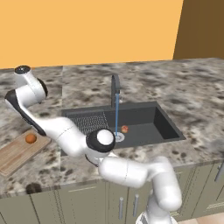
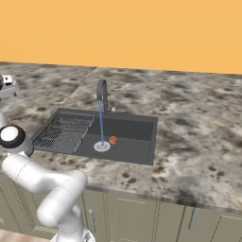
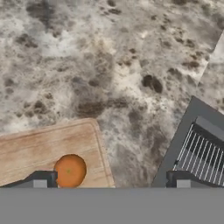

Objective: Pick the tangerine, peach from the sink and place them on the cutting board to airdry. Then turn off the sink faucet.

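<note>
Here the tool (image 3: pixel 109 179) stands open, released above the tangerine (image 3: pixel 70 170) resting on the cutting board (image 3: pixel 43 148) near the counter's left front edge. The peach (image 1: pixel 124 129) lies beside the sink (image 1: pixel 164 127) drain under the running faucet (image 1: pixel 115 89). A careless lift could nudge the round tangerine rolling off the board.

A: Supporting surface?
B: Speckled grey-brown stone tabletop (image 1: pixel 188 83) above cabinet fronts, with the sink (image 1: pixel 164 124) recessed into it.
A: Items lying directly on it?
B: One cutting board (image 1: pixel 15 153), flat, left of the sink and apart from it, carrying the tangerine (image 1: pixel 30 138).
</note>
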### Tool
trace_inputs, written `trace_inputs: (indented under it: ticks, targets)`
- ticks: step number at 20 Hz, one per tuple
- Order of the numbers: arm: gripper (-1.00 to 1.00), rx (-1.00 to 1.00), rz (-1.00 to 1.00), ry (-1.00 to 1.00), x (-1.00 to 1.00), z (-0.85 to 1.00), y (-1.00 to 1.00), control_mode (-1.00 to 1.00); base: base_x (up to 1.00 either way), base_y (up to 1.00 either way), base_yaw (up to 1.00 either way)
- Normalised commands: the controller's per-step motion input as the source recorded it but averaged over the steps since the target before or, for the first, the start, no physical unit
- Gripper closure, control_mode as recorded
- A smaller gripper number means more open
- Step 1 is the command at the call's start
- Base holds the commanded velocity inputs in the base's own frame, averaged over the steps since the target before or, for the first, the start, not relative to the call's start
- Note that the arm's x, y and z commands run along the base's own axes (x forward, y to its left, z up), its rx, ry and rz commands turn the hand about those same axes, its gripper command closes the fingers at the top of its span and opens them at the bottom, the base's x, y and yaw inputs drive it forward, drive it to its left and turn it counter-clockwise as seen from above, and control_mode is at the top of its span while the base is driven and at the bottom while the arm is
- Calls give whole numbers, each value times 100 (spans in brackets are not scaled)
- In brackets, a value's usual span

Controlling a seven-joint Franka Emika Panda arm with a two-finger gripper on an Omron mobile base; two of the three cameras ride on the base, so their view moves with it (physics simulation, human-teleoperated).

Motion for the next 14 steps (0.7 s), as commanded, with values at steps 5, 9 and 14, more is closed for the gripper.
trace_inputs:
  ticks: [5,9,14]
  targets:
    - [-100,5,14,-38,-38,65,-90,-100,0,0,0]
    - [-100,11,11,-36,-73,4,-100,-100,0,0,0]
    - [-100,9,12,-38,-92,2,-100,-100,0,0,0]
